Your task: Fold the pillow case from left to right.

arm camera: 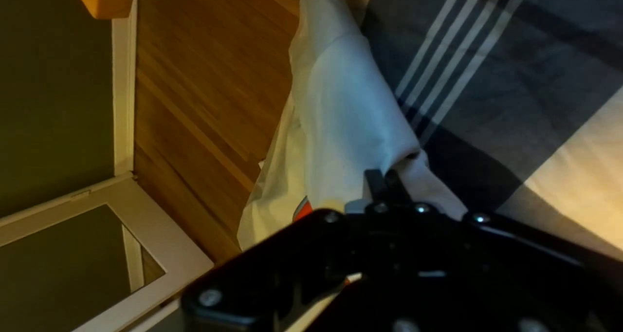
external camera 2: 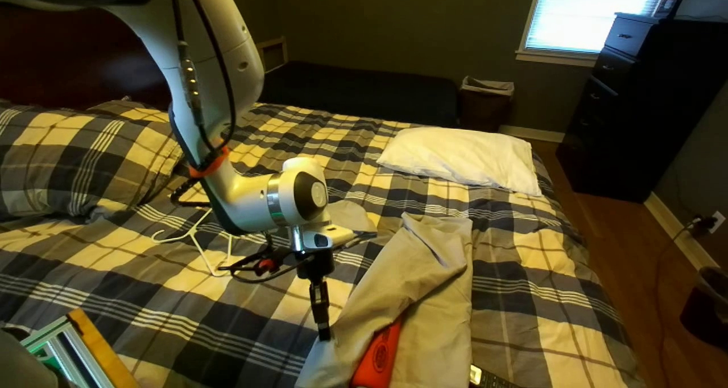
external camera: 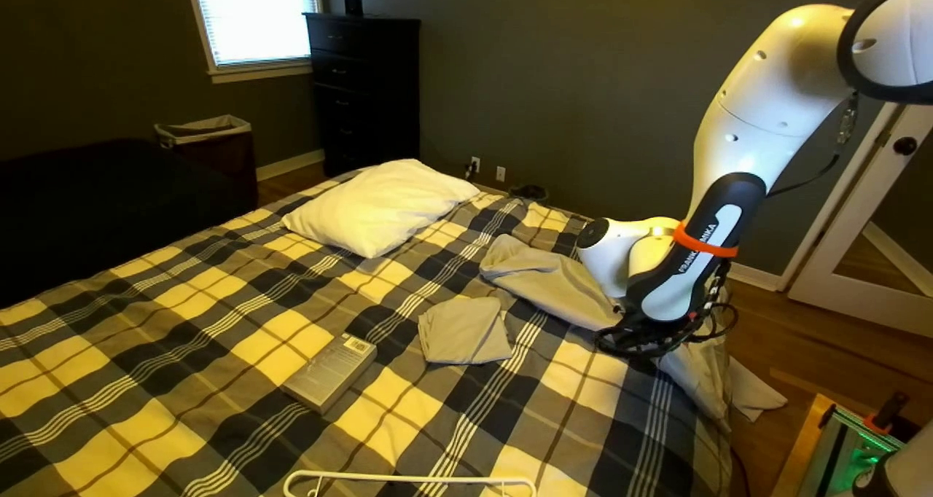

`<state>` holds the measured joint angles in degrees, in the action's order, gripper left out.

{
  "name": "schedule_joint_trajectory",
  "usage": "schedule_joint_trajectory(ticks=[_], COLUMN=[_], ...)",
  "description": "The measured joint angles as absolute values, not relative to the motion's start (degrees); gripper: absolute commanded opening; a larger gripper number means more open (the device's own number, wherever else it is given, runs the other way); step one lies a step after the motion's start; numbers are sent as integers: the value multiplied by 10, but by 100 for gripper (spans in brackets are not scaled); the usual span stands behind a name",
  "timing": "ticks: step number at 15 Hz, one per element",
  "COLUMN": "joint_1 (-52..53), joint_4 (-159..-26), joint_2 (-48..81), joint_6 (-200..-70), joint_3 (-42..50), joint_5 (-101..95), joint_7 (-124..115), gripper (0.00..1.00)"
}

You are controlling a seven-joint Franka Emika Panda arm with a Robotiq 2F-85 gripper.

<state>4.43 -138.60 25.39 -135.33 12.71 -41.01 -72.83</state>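
The pillow case (external camera: 543, 275) is a limp grey-beige cloth near the bed's edge. In an exterior view the pillow case (external camera 2: 375, 285) has its left part lying bunched and slanted over the flat right layer. A red object (external camera 2: 380, 354) lies on the lower layer, partly covered by that flap. My gripper (external camera 2: 324, 335) points down at the pillow case's left edge. In the wrist view the gripper's fingers (arm camera: 383, 177) are together, with a pinch of the pillow case (arm camera: 345, 103) at their tips. In an exterior view the arm hides the fingers.
A smaller folded grey cloth (external camera: 466, 331), a box (external camera: 332, 373) and a white hanger (external camera: 408, 476) lie on the plaid bedspread (external camera: 204, 315). A plump white pillow (external camera 2: 460, 157) lies farther off. A black remote (external camera 2: 488, 378) lies beside the pillow case.
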Motion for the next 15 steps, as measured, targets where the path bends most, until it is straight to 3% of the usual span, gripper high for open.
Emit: schedule_joint_trajectory(ticks=[8, 15], joint_1=[27, -11], joint_4=[-1366, -1367], joint_2=[254, 280], joint_6=[-1365, -1518], joint_3=[124, 106], joint_5=[-390, -304], joint_7=[-719, -527], gripper=[0, 0])
